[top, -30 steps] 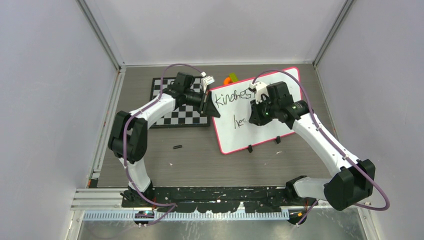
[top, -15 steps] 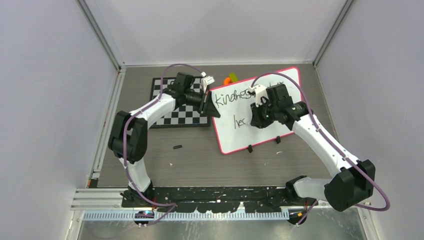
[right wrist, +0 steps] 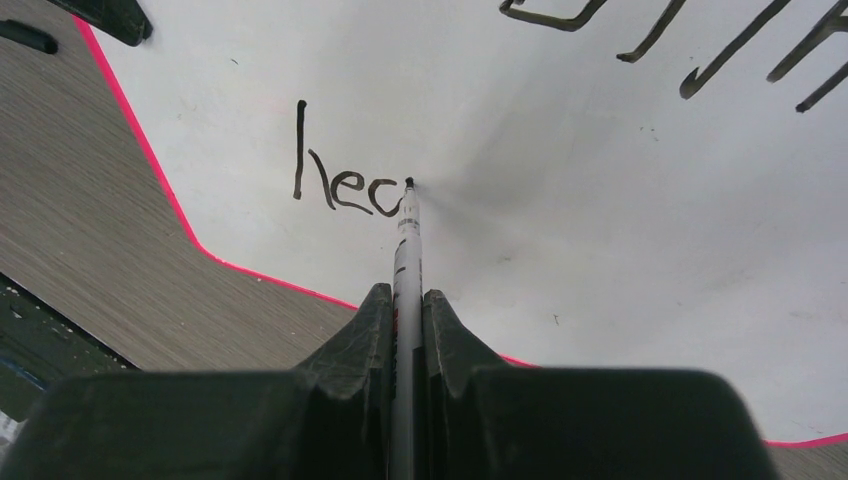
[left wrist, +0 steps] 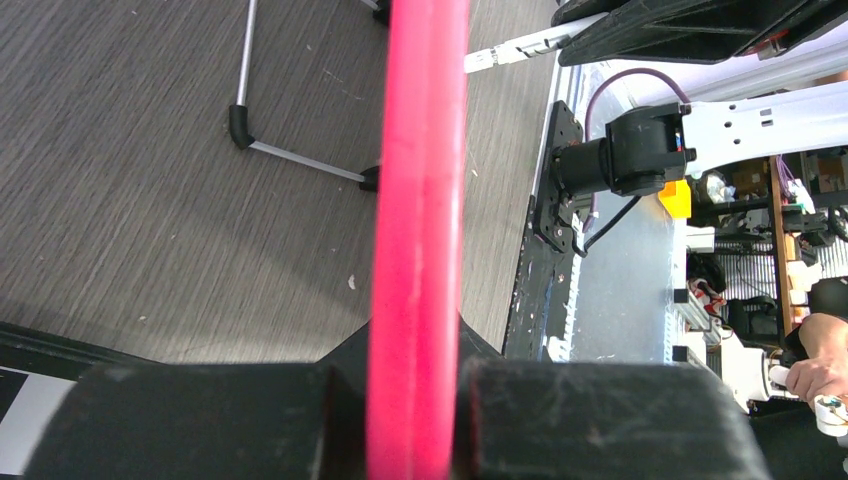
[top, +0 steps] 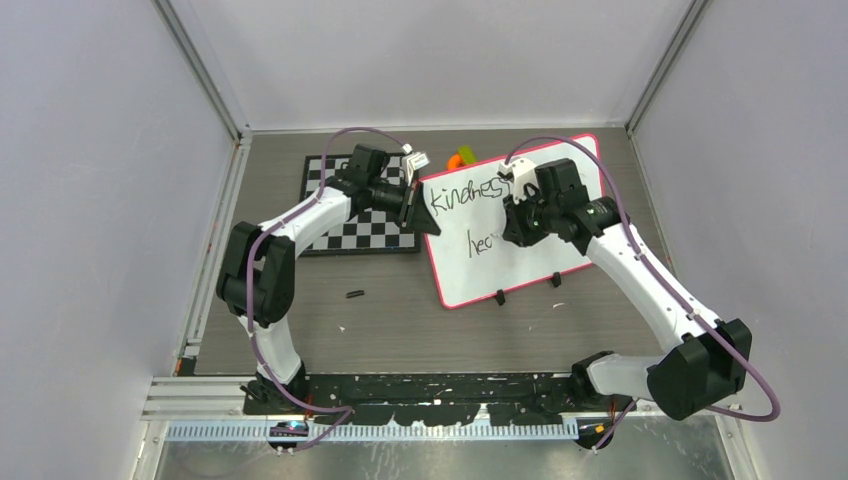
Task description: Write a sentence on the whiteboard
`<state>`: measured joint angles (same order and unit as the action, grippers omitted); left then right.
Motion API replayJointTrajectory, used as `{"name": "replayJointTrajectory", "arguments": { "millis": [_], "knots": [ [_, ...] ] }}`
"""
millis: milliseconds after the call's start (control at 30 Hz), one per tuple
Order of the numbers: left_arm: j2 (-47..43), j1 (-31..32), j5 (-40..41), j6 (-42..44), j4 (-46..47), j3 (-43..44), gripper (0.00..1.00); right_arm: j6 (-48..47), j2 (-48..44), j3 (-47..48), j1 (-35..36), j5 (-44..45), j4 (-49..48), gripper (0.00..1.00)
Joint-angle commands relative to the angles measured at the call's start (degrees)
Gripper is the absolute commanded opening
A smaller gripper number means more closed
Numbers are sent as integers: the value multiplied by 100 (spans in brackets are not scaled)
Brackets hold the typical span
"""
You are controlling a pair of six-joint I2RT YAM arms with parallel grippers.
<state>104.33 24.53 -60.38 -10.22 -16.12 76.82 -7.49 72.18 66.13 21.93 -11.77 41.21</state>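
Clamping the whiteboard [top: 470, 275], left fingers [left wrist: 200, 420] closed; right fingers [right wrist: 350, 350] pinch a marker [right wrist: 405, 250] touching the sentence [right wrist: 340, 185].

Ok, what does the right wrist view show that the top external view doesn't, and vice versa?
Only right wrist: the marker tip touching the whiteboard just after the letters "hec", with the right gripper clamped on the marker. Only top external: the checkerboard beyond the whiteboard's left edge. Both: the left gripper at that edge, and the pink-framed whiteboard with its unfinished second line.
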Motion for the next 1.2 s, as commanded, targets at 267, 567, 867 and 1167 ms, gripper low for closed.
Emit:
{"name": "replayJointTrajectory", "arguments": {
  "millis": [267,567,867,1167],
  "knots": [
    [-10,95,-18,-68,17,182,0,10,-142,-242,-27,7,-166,0],
    [-16,95,-9,-51,-9,196,0,-222,-348,-211,-27,234,112,0],
    [-21,132,-18,-2,-53,199,0,-247,-371,209,-49,93,239,0],
    [-18,148,-10,4,-54,177,0,-97,-144,212,-51,-16,-84,0]
  ]
}}
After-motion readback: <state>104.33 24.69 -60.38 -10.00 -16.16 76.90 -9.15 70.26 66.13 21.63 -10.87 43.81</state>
